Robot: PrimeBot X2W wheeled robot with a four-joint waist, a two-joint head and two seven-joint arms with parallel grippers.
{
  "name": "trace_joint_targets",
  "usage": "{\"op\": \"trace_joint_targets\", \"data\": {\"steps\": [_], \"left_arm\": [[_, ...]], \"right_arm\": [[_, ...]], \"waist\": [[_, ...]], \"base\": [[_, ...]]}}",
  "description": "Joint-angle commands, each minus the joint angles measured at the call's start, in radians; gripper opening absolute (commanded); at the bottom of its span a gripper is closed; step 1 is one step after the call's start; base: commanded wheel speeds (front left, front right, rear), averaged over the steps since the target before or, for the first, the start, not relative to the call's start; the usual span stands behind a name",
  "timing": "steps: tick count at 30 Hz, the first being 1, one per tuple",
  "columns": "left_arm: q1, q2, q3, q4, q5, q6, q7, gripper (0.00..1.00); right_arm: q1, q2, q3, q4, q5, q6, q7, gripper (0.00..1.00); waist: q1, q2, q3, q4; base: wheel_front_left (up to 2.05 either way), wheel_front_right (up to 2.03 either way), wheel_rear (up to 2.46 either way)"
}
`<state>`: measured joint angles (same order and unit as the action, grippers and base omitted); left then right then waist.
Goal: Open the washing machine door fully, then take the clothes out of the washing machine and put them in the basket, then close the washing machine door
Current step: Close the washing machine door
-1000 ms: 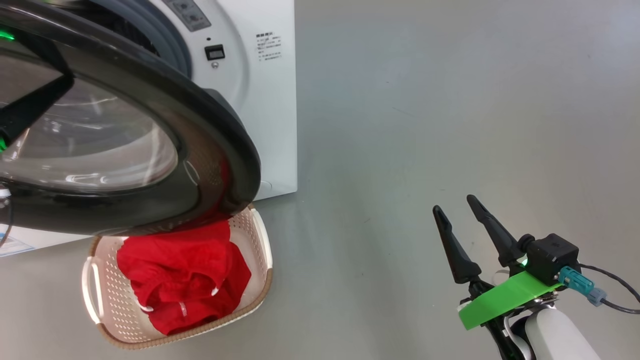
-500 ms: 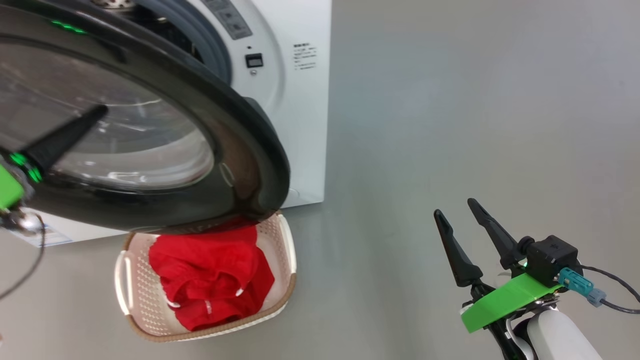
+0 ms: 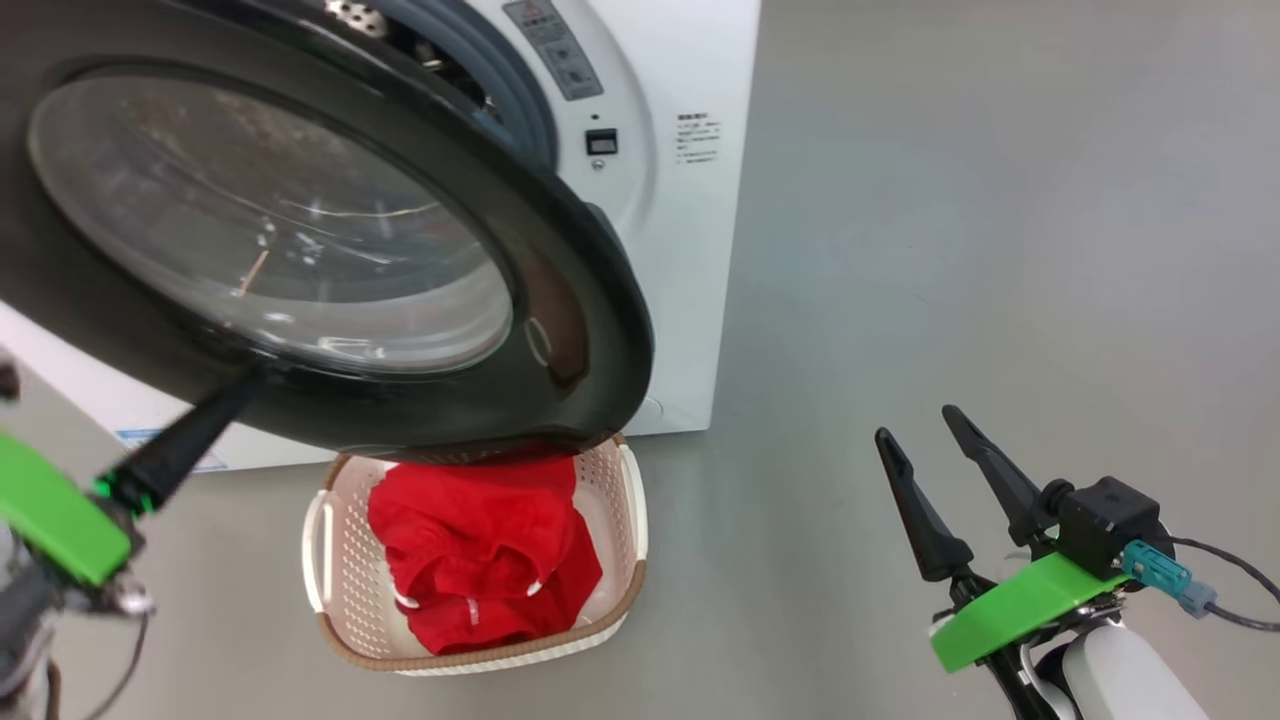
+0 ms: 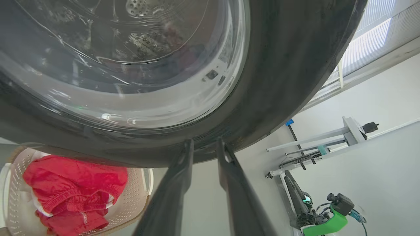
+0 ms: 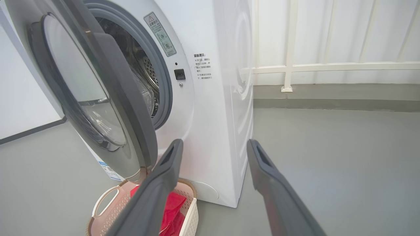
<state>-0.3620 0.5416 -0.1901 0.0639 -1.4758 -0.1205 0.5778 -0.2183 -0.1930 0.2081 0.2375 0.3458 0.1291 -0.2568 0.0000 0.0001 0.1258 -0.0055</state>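
Observation:
The washing machine door (image 3: 560, 330) stands partly swung out from the white washing machine (image 3: 690, 250), its black rim overhanging the basket (image 3: 480, 655). Red clothes (image 3: 480, 550) lie heaped in the basket on the floor. My left gripper (image 3: 250, 380) points up at the door's lower rim. In the left wrist view the left gripper (image 4: 204, 141) is narrowly open, tips right at the door (image 4: 279, 82), with nothing between them, and the clothes (image 4: 72, 183) show lower left. My right gripper (image 3: 916, 423) hovers open over bare floor, far right of the basket. In the right wrist view the right gripper (image 5: 213, 144) is also wide open.
The steel drum (image 5: 144, 72) shows behind the grey rubber ring. A white railing (image 5: 288, 65) runs along the wall behind the washing machine (image 5: 223, 114). A white metal frame (image 4: 328, 137) stands off to one side. Grey floor spreads to the right of the machine.
The head camera has turned, sliding the whole picture to the right. My left gripper has dropped from the door's window area to its lower rim, and its fingers have parted.

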Motion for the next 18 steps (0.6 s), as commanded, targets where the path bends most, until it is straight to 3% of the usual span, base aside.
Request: {"op": "trace_joint_targets", "data": {"steps": [1, 3, 5, 6, 18], "left_arm": [[-0.017, 0.056, 0.047, -0.024, 0.006, -0.010, -0.013, 0.40], [0.018, 0.053, 0.049, -0.024, 0.004, -0.010, -0.047, 0.55], [0.052, 0.044, 0.056, -0.025, -0.006, -0.010, -0.085, 0.91], [0.070, 0.040, 0.058, -0.028, -0.015, -0.010, -0.098, 1.00], [0.258, 0.000, 0.097, -0.003, -0.029, -0.010, -0.299, 1.00]], "right_arm": [[0.012, -0.008, 0.016, -0.021, 0.002, 0.002, -0.005, 1.00], [0.015, -0.011, 0.017, -0.018, 0.004, 0.002, -0.005, 1.00], [0.018, -0.013, 0.017, -0.016, 0.006, 0.002, -0.005, 1.00], [0.020, -0.014, 0.016, -0.016, 0.007, 0.002, -0.005, 1.00], [0.040, -0.033, 0.018, -0.015, 0.020, 0.002, -0.005, 1.00]], "waist": [[0.0000, -0.0001, -0.008, 0.009], [0.0000, -0.0001, -0.013, 0.014], [0.0000, -0.0001, -0.018, 0.018], [0.0000, -0.0001, -0.021, 0.020], [0.0000, -0.0001, -0.031, 0.023]], "base": [[0.00, 0.00, 0.00], [0.00, 0.00, 0.00], [0.00, 0.00, 0.00], [0.00, 0.00, 0.00], [0.00, 0.00, 0.00]]}}
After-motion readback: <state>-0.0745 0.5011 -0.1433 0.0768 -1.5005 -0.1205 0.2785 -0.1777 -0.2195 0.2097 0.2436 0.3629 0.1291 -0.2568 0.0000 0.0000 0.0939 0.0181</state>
